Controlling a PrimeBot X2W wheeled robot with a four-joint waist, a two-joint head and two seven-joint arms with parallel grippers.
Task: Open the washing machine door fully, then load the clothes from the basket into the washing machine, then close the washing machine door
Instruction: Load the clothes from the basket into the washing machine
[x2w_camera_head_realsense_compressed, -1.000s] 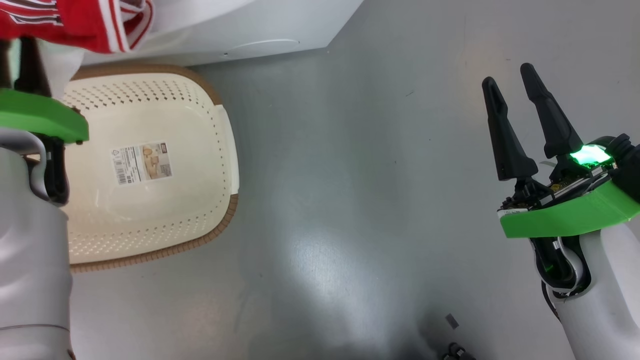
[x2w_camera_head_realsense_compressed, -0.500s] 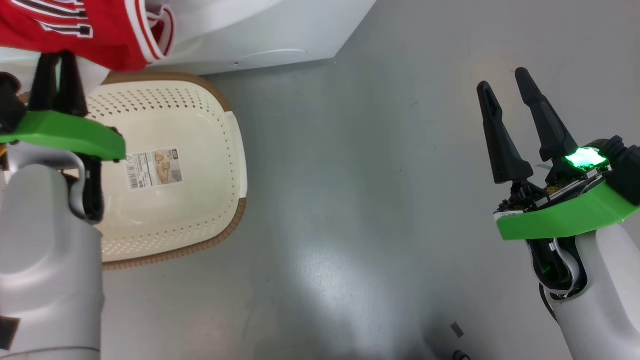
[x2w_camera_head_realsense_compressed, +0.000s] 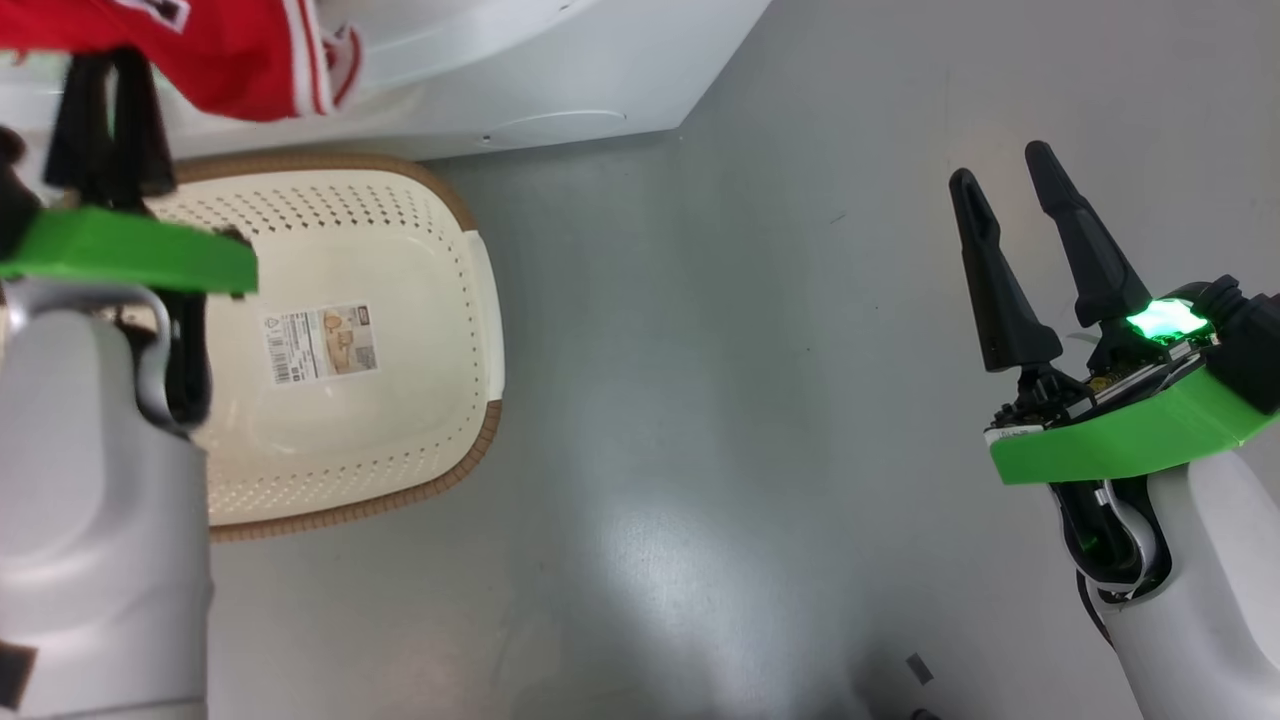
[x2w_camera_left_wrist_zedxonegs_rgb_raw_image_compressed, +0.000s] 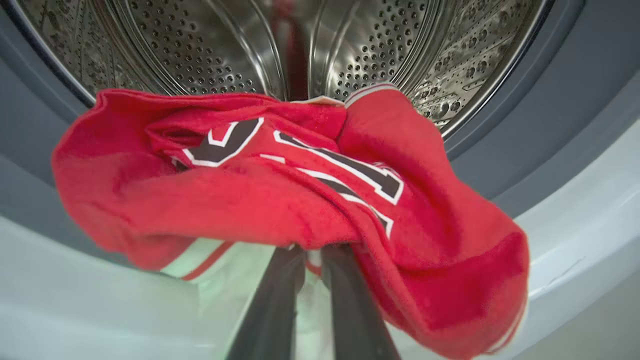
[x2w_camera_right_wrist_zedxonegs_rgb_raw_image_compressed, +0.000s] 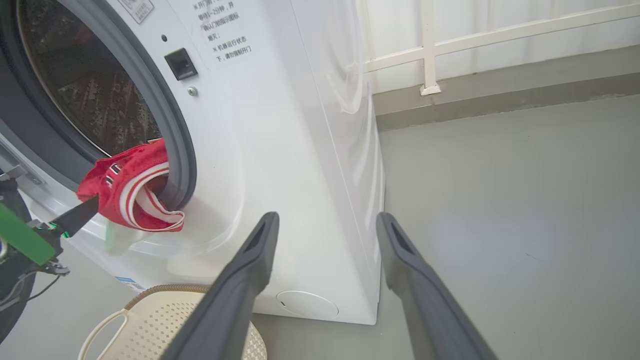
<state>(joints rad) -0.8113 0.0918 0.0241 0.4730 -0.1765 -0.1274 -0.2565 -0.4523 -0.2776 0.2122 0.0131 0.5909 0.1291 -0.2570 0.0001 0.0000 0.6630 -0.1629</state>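
Red fabric with white trim and dark numerals, the clothes (x2w_camera_head_realsense_compressed: 230, 60), is at the far left of the head view, pinched between the two closed fingers of the left gripper (x2w_camera_head_realsense_compressed: 105, 75). In the left wrist view the garment (x2w_camera_left_wrist_zedxonegs_rgb_raw_image_compressed: 280, 190) drapes over both fingertips in front of the perforated steel drum (x2w_camera_left_wrist_zedxonegs_rgb_raw_image_compressed: 350, 50). The right wrist view places it at the lower edge of the opening, hanging across the grey rubber ring (x2w_camera_right_wrist_zedxonegs_rgb_raw_image_compressed: 175, 125) and down the white front panel.

Below and near the left gripper, the basket (x2w_camera_head_realsense_compressed: 440, 195) stands on the floor (x2w_camera_head_realsense_compressed: 750, 400), just beside the foot of the washing machine (x2w_camera_head_realsense_compressed: 560, 70). A sticker (x2w_camera_head_realsense_compressed: 322, 343) shows on its cream bottom. Its brown rim shows no contact with either gripper.

Right of the basket, the grey floor is glossy with a pale reflection.

At the far right, the right gripper (x2w_camera_head_realsense_compressed: 1000, 165) is held over the floor, well apart from the basket and the machine. Its fingers are spread, with nothing between them. In its own wrist view they point toward the machine's side corner.
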